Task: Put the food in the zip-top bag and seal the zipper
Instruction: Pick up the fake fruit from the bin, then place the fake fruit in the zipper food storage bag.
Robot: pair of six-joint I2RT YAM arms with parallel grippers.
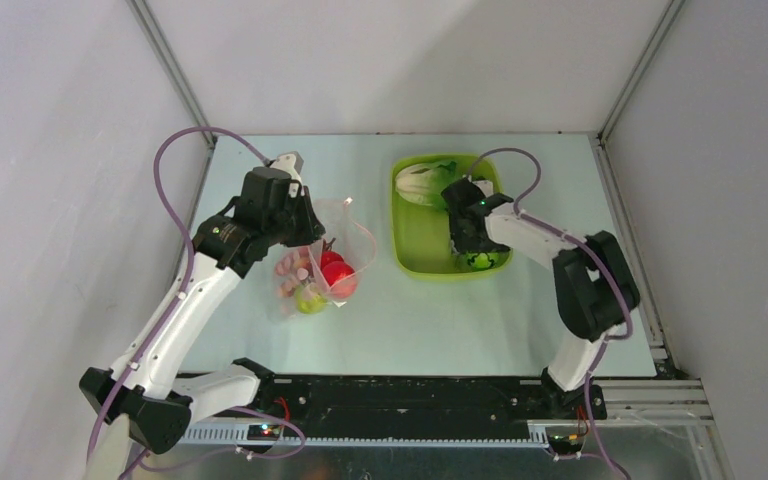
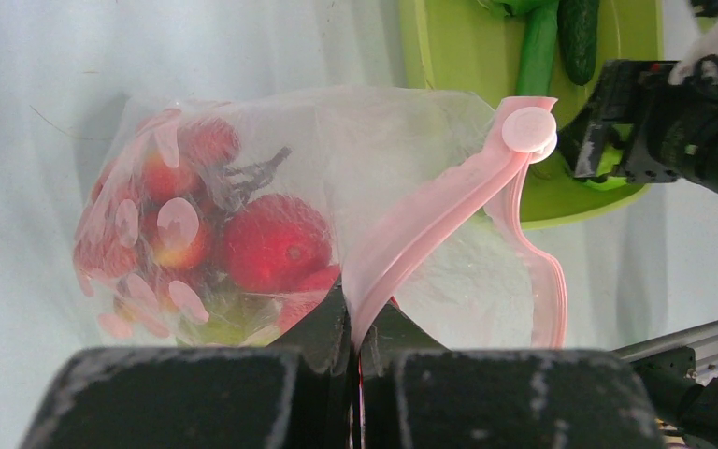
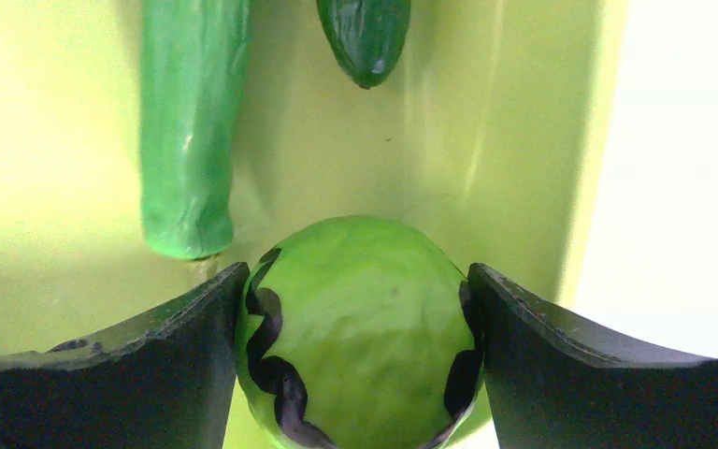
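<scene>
- The left claw (image 2: pixel 351 329) is shut tight on the zipper (image 2: pixel 430 210), the pink strip at the mouth of the zip-top bag (image 2: pixel 402 122). It holds one lip up, so the mouth gapes toward the tray (image 3: pixel 524 140).
- The bag lies on the table (image 1: pixel 460 320), near the left side of the green tray but not touching it. Red tomatoes (image 2: pixel 276 245) are inside it.
- The right claw (image 3: pixel 357 276) is down in the near right corner of the tray. Its two black fingers (image 3: pixel 150 374) sit on both sides of a round green food (image 3: pixel 360 327) with dark wavy lines. They look to be touching it. The food rests on the tray floor.
- More food is in the tray: a long green piece (image 3: pixel 192 122), a dark cucumber (image 3: pixel 366 37), and the lettuce (image 1: pixel 418 183) at the far end.
- The step now, I think, is to grab the round green food and carry it to the bag.
- To do it well, squeeze until the grip is snug. The food is round and smooth, so it could pop out of a loose grip.
- Lift straight up first. The tray wall is just beside the right finger and could bump the food.
- The left claw should hold the lip high and steady, because the bag is thin and floppy.
- Let go deep inside, past the pink strip, so nothing blocks the zipper later.
</scene>
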